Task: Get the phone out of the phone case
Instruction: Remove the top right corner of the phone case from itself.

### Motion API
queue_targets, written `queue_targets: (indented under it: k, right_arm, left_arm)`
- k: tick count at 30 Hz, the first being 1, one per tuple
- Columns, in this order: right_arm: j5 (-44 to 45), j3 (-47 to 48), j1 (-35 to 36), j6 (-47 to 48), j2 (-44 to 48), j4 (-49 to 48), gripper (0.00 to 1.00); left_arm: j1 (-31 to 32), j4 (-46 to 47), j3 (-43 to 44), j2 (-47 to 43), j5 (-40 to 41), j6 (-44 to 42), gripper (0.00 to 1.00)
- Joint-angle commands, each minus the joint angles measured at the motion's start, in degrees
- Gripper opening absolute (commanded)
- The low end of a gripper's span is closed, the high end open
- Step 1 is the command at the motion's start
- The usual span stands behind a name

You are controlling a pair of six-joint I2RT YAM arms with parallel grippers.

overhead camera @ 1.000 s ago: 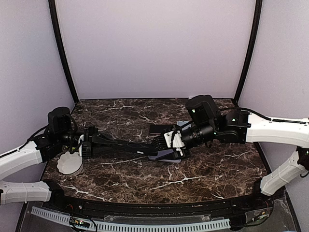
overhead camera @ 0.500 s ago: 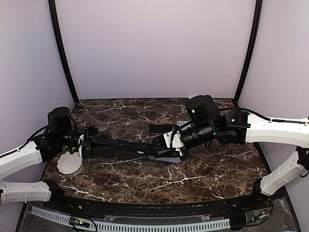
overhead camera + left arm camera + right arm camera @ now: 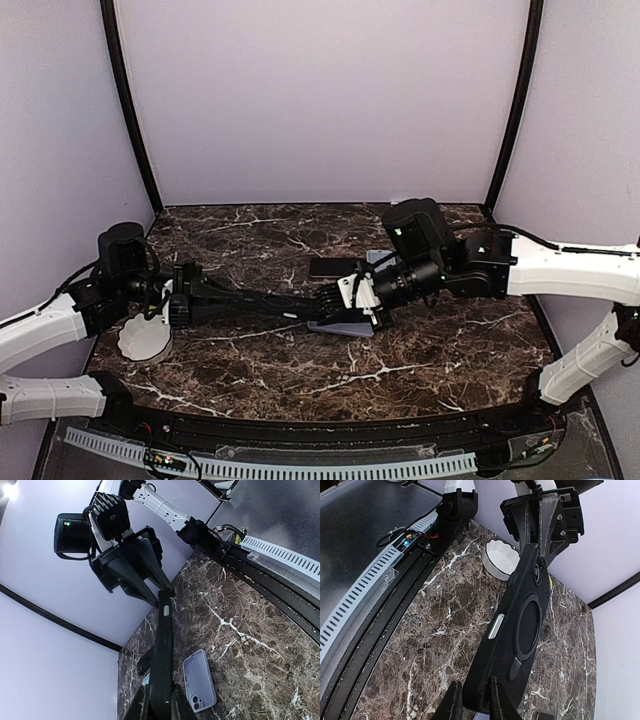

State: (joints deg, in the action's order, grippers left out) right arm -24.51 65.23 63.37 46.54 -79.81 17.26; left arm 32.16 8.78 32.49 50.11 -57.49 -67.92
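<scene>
A black phone case (image 3: pixel 162 650) with a ring holder on its back (image 3: pixel 527 622) hangs above the table, stretched between my two grippers. The left gripper (image 3: pixel 159 699) is shut on one end of it, edge-on in the left wrist view. At the opposite end, the right gripper (image 3: pixel 474 695) has its fingers pressed on both faces of the case's corner. From above, the case (image 3: pixel 305 303) spans the left gripper (image 3: pixel 275 301) and the right gripper (image 3: pixel 335 298). Only the case's back and side show; the phone itself is hidden.
An empty lavender case (image 3: pixel 199 680) lies on the marble directly under the held one (image 3: pixel 345 326). A dark phone-like slab (image 3: pixel 333 267) rests further back. A white scalloped bowl (image 3: pixel 142 338) sits by the left arm. The black table rim (image 3: pixel 420 560) runs along the near edge.
The right gripper's jaws have closed onto the end of the black case. Both arms and the case have stayed almost where they were.
</scene>
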Motion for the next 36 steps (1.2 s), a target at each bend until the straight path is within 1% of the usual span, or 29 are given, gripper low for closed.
queue_targets:
  k: [1, 18, 36]
  right_arm:
    - [-1.64, 1.09, 0.7, -0.49, -1.2, -0.66, 0.11]
    - [-7.38, 2.87, 0.79, -2.43, -2.23, 2.92, 0.08]
    - [-10.39, 3.88, 0.79, -2.69, -2.94, 6.55, 0.02]
  left_arm:
    - [0.7, 3.86, -0.05, -2.18, -1.93, -1.38, 0.0]
    - [0.71, 3.94, 0.19, -2.63, -1.92, -2.15, 0.0]
    - [1.67, 4.58, 0.03, -2.73, -2.61, -2.11, 0.0]
